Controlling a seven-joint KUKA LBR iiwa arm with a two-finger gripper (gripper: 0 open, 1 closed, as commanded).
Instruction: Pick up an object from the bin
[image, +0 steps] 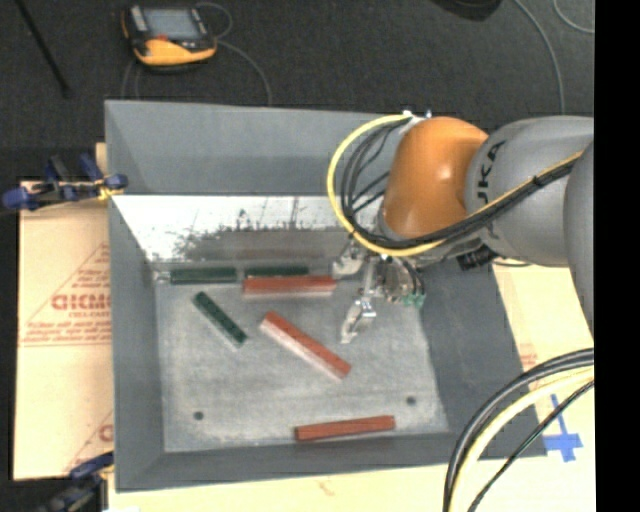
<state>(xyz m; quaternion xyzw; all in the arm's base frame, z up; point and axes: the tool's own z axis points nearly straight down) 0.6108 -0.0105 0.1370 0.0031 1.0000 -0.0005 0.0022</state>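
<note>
Jaws apart. Gripper (351, 297) sits just beyond slanted red bar (305, 345), toward its right end. Nearer than slanted red bar: front red bar (345, 429), flat along front wall of bin (135, 380). Left of slanted red bar: slanted green bar (220, 320). Beyond it: back red bar (290, 285), right end beside gripper. Farther still: two green bars (203, 274) along back wall.

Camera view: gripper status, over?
Gripper down near bin floor, just right of the diagonal red bar. All bars flat on the floor. Back red bar ends close beside it; tilted green bar well clear.
</note>
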